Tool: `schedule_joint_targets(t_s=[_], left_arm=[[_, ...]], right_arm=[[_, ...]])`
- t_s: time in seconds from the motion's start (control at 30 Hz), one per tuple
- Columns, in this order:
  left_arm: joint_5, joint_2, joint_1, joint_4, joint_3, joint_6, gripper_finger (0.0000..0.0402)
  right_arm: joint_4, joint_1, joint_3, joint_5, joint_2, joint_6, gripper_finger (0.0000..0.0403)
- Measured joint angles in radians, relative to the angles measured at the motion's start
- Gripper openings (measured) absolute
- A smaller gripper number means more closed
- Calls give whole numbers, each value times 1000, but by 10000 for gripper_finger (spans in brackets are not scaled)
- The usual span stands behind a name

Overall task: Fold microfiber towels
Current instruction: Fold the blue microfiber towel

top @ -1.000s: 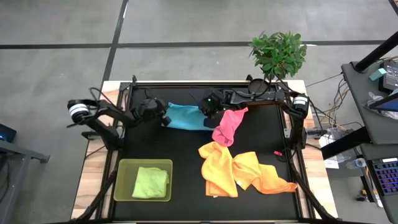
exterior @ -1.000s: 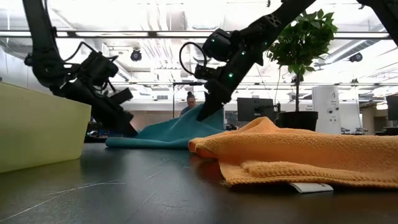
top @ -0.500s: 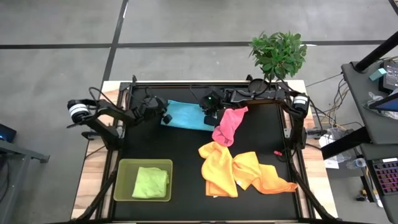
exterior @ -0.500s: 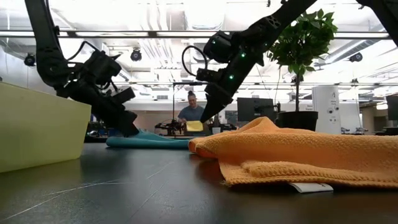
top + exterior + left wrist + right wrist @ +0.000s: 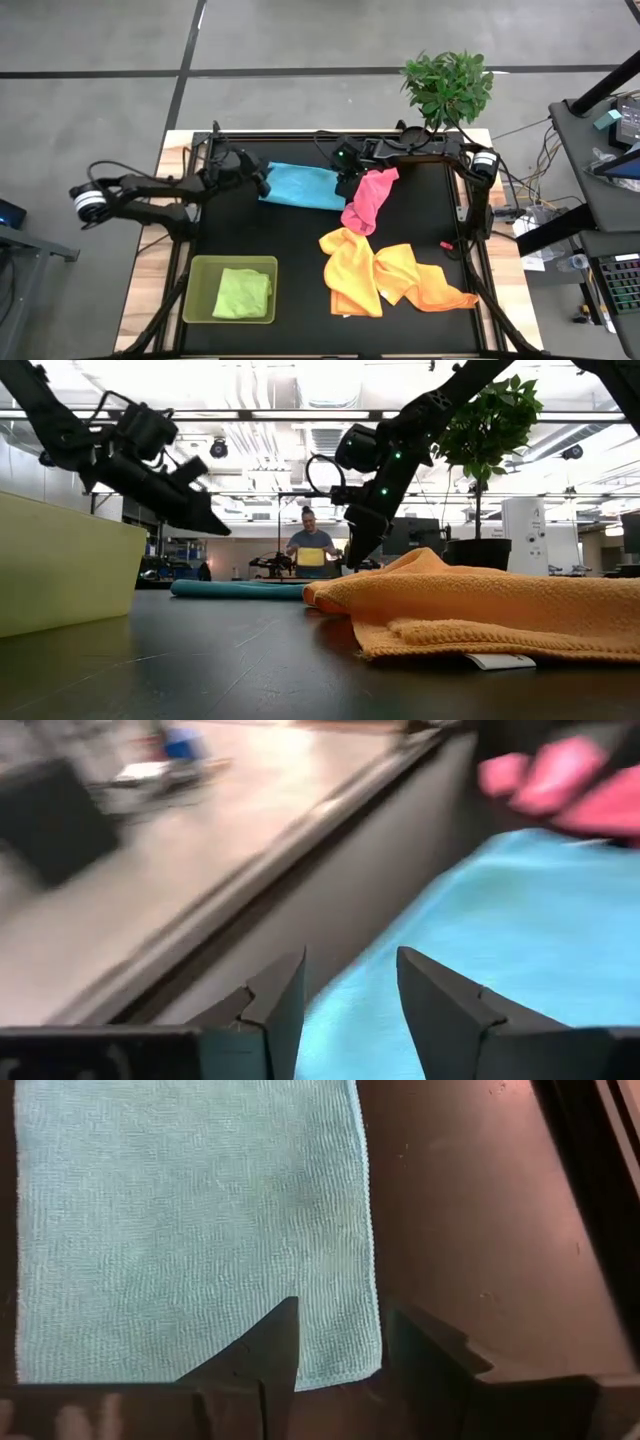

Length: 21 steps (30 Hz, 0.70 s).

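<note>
A light blue towel (image 5: 300, 186) lies flat at the table's far middle, also seen as a low strip (image 5: 235, 589). My left gripper (image 5: 263, 183) hovers open above its left edge, raised clear in the low view (image 5: 215, 525); its wrist view shows the towel (image 5: 480, 940) past its open fingers (image 5: 350, 990). My right gripper (image 5: 346, 186) stands open over the towel's right edge (image 5: 368, 1230), fingers apart (image 5: 340, 1340). A pink towel (image 5: 368, 200) lies crumpled beside it. Yellow (image 5: 350, 270) and orange (image 5: 425, 283) towels lie heaped at the near right.
A translucent lime-green tray (image 5: 200, 268) at the near left holds a folded lime-green towel (image 5: 242, 293). A potted plant (image 5: 448, 88) stands beyond the far right corner. In the low view a person (image 5: 312, 550) is in the room behind the table.
Both grippers have let go of the light blue towel. Its right side, held up a second ago, has dropped, and the towel now lies flat. My left gripper has risen clear of the towel's left edge; my right gripper has lifted slightly above the right edge.
</note>
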<state>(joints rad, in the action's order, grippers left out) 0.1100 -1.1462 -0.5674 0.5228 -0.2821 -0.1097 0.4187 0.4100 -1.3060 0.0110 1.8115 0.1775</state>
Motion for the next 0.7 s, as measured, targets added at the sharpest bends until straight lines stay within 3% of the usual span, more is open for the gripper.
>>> schedule_joint_targets(t_s=[0.1, 0.23, 0.37, 0.7], left_arm=[[-107, 13, 12, -9, 1, 84, 136], [-117, -34, 46, -10, 3, 195, 116], [-119, -121, 79, -12, 2, 221, 93], [-117, -314, 87, -9, -25, 263, 51]], right_arm=[[2, 3, 1, 1, 0, -8, 134], [0, 22, 2, 16, 3, -42, 117], [14, 50, 3, 1, 12, -207, 111], [-14, 70, 50, -11, 12, -397, 154]])
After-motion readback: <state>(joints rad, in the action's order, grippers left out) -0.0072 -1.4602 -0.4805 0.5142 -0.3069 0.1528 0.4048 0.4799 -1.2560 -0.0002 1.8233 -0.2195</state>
